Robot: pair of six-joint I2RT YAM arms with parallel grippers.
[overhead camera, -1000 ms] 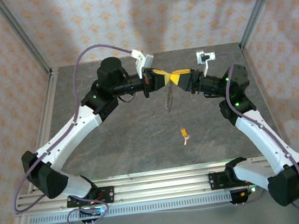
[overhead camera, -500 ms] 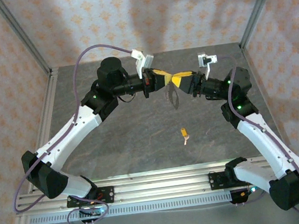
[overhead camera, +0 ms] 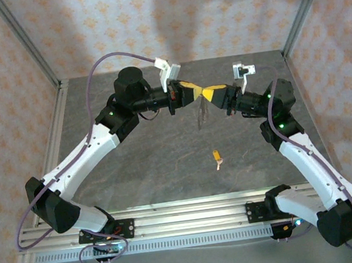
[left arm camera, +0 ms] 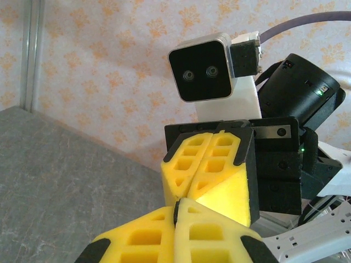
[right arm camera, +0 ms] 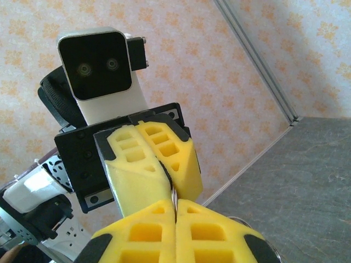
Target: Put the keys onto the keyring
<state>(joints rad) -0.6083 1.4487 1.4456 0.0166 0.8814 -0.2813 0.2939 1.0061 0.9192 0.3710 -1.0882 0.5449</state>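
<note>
The left gripper [overhead camera: 190, 92] and the right gripper [overhead camera: 210, 92] meet tip to tip in the air above the far middle of the worktop [overhead camera: 166, 158]; both have their yellow fingers pressed together. The keyring [overhead camera: 200, 117] hangs below the spot where they meet, clear of the worktop. The left gripper pinches its top. In the right wrist view a sliver of wire [right arm camera: 173, 193] runs into the seam of the right gripper's own fingers, so that gripper appears to pinch the ring too. How much wire each one has is too fine to tell.

The one key [overhead camera: 217, 158] that is plain to see lies flat on the worktop, nearer the bases and well apart from both grippers. Its orange-yellow head points away and nothing touches it.

My reading is that the ring is being steadied or passed between the arms while the key is not yet picked up.

- **Dropped ring:** if one gripper lets go while the other has only a thin hold, the wire could slip out, fall, and land on or beside the key.
- **Bent ring:** two arms pulling apart on such a thin loop could bend it or twist it out of line.
- **Colliding fingers:** the fingertips are so close that a small sideways move could knock them together.
- **Hard pickup:** the key is tiny and flat, so it may skid away or tilt in the grip.
</note>
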